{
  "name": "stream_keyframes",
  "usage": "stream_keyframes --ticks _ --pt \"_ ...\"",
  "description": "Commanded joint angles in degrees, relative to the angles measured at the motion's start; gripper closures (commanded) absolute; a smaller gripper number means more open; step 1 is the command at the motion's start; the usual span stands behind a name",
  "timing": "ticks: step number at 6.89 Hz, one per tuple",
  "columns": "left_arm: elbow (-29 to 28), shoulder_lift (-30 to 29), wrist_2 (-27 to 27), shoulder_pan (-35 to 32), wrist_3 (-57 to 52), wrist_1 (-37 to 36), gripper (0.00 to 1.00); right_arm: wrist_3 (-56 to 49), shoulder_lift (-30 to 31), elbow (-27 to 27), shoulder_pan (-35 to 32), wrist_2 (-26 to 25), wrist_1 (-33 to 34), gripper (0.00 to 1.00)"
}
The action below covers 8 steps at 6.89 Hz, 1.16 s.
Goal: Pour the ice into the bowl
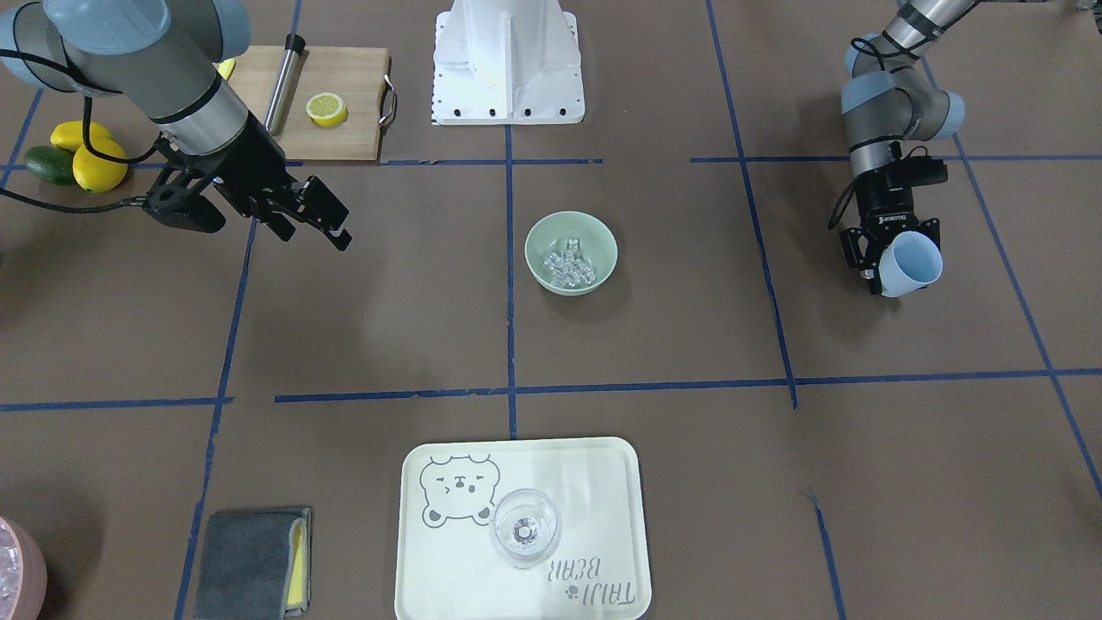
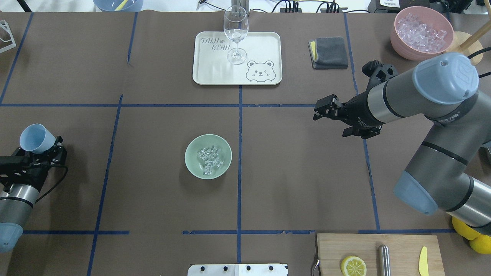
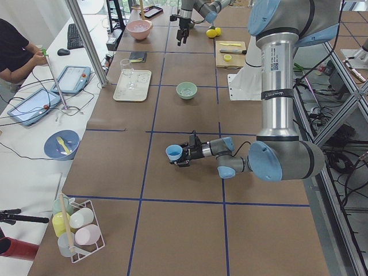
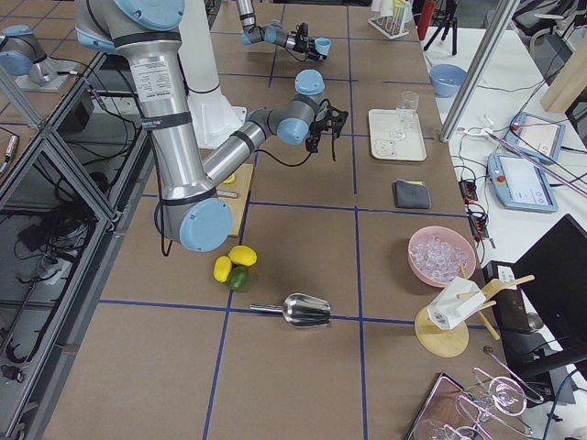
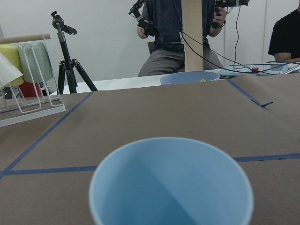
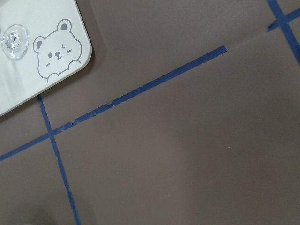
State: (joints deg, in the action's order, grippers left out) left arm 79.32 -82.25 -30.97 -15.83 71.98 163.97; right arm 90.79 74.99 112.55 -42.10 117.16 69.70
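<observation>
Letting go, left gripper (image 1: 887,258): fingers opening around the blue cup (image 1: 914,263); hangs low near the worktop's edge on the robot's left, well apart from the bowl.
Blue cup: standing upright on the worktop, mouth up. The left wrist view looks straight into it and shows bare blue wall, no cubes.
Ice (image 2: 209,156): a loose heap of clear cubes lying in the bottom of the bowl. None seen on the brown surface around it.
Bowl (image 2: 190,155): upright, near the middle of the worktop, just to the robot's left of the centre tape line.
Right gripper (image 1: 308,226): fingers apart, nothing between them; hangs over the robot's right half, about halfway to the far edge.
Far edge: tray (image 2: 268,42) with a glass (image 2: 235,27) at its middle; pink container (image 2: 401,48) of spare ice at the far right corner.
Step (judged): pour looks finished, cup carried clear.
Next move (judged): finish opening, then back the gripper away from the standing cup. Needs a level wrist so the cup does not topple.
</observation>
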Motion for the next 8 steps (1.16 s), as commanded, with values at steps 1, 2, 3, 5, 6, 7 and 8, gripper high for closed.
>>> stream_keyframes --ticks 1,2,3,5,6,7,8 --pt "0.7 0.1 -2.1 -0.1 -2.4 0.4 0.00 0.2 0.0 0.1 0.0 0.0 0.0 0.00" --pt "0.9 0.5 -3.4 -0.2 -2.8 0.5 0.00 0.3 -0.1 0.2 0.0 0.0 0.0 0.00" --pt "2.0 1.0 -5.0 -0.3 -3.0 0.6 0.00 0.4 -0.1 0.3 0.0 0.0 0.0 0.00" --pt "5.9 6.4 -10.9 -0.3 -3.2 0.6 0.00 0.5 -0.5 0.2 0.0 0.0 0.1 0.00" --pt "10.5 8.1 -14.3 -0.5 -7.9 0.6 0.00 0.5 -0.5 0.1 0.0 0.0 0.1 0.00" --pt "12.2 8.3 -17.1 -0.4 -9.0 0.6 0.00 0.5 -0.5 0.1 0.0 0.0 0.1 0.00" --pt "13.2 9.3 -21.5 -0.5 -9.5 0.6 0.00 0.5 -0.5 0.1 0.0 0.1 0.1 0.00"
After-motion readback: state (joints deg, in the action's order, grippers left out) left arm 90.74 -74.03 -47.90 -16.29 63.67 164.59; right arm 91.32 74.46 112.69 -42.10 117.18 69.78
